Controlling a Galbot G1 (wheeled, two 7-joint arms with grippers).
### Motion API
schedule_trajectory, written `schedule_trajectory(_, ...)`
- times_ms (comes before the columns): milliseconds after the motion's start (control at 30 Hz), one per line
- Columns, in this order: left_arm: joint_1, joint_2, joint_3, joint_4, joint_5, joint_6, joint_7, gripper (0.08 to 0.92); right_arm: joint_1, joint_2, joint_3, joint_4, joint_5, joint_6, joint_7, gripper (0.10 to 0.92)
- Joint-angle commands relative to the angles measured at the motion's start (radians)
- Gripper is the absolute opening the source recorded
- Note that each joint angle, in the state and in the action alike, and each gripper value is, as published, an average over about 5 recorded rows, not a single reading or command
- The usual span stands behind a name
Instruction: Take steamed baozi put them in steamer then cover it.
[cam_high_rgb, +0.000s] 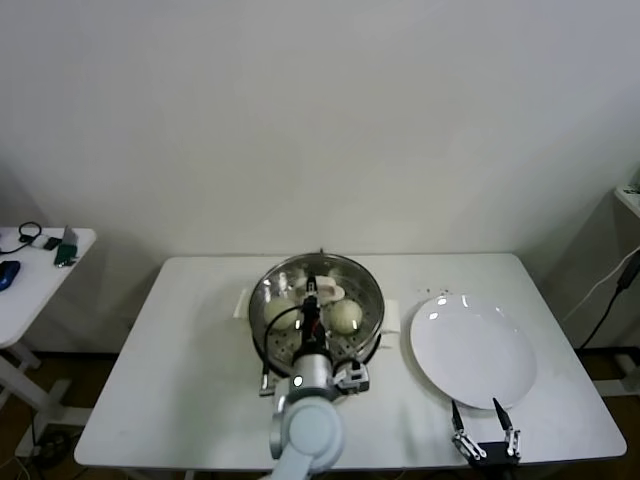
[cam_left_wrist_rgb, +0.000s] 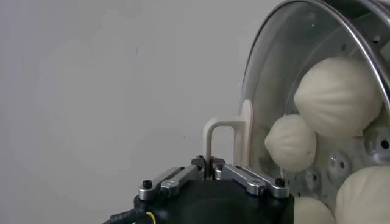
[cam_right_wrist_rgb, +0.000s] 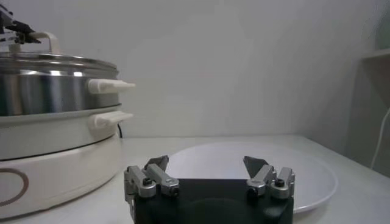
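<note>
The steamer stands mid-table, and its steel wall shows in the right wrist view. The glass cover lies on its rim. My left gripper is above the middle of the steamer, shut on the cover's cream-white bar handle. Through the glass I see two baozi in the head view and several in the left wrist view. My right gripper is open and empty at the table's front edge, just in front of the white plate; it also shows in the right wrist view.
An empty white plate lies to the right of the steamer, and it also shows in the right wrist view. A small side table with oddments stands at the far left. The steamer's side handles jut toward the plate.
</note>
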Motion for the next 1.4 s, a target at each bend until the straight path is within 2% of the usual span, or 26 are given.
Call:
schedule_trajectory(33,-0.001,0.010,-0.007,0.010,-0.001,-0.003,-0.004,0.140,-0.002,0.000,0.002,0.003,0.000,0.002,0.001,0.823)
schedule_trajectory(533,0.022,0.045,-0.006,-0.024,-0.002,-0.042,0.000,0.140,-0.006,0.001,0.004,0.009,-0.004,0.013,0.000,0.823)
schedule_trajectory(633,0.023,0.051,-0.006,-0.021,-0.004,-0.048,-0.001,0.176,-0.006,0.002,0.005,0.010,-0.002,0.015,0.001,0.823)
schedule_trajectory(900,0.014,0.061,-0.007,-0.040,-0.022,-0.043,-0.013,0.405,-0.008,0.007,0.005,0.016,-0.004,0.012,0.001,0.823)
schedule_trajectory(1133,0.023,0.088,0.006,-0.105,-0.081,-0.028,0.005,0.603,-0.010,0.006,0.007,0.027,-0.004,0.001,-0.002,0.823)
schedule_trajectory(1300,0.033,0.139,0.016,-0.187,-0.190,-0.013,0.015,0.747,-0.011,0.006,0.006,0.031,0.004,-0.008,0.016,0.823)
schedule_trajectory(1400,0.042,0.193,0.015,-0.248,-0.337,-0.011,-0.013,0.805,-0.016,0.002,0.003,0.040,0.022,-0.019,0.044,0.823)
